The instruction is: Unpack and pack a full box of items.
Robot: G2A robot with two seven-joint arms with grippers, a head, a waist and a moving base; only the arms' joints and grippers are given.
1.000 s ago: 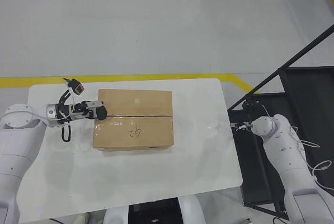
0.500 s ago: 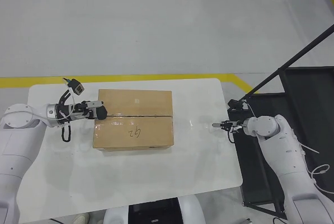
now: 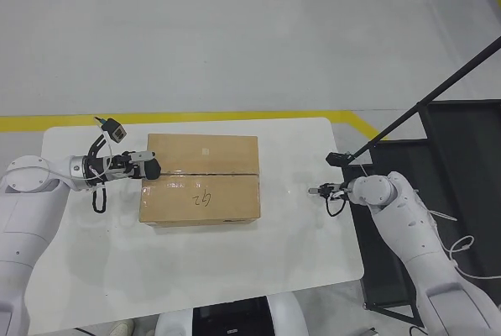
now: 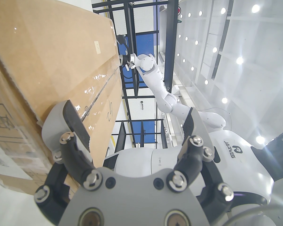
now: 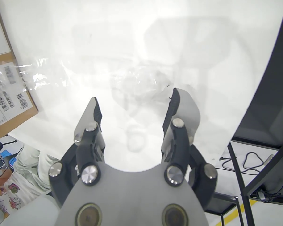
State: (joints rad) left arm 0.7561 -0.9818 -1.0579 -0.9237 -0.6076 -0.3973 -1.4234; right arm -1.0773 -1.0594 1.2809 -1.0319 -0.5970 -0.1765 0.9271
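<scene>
One brown cardboard box [image 3: 201, 178], taped shut along its top seam, sits near the centre of the white table [image 3: 300, 244]. The left gripper [image 3: 150, 165] stands spread at the box's end, one pad [image 4: 75, 121] against the top edge; the right gripper [image 5: 134, 99], likewise spread, hovers well apart above crumpled clear film [image 5: 141, 83]. Unbraced, the box may slide if that pad pushes.

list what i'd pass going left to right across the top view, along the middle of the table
left gripper → cardboard box → right gripper → black rack
</scene>
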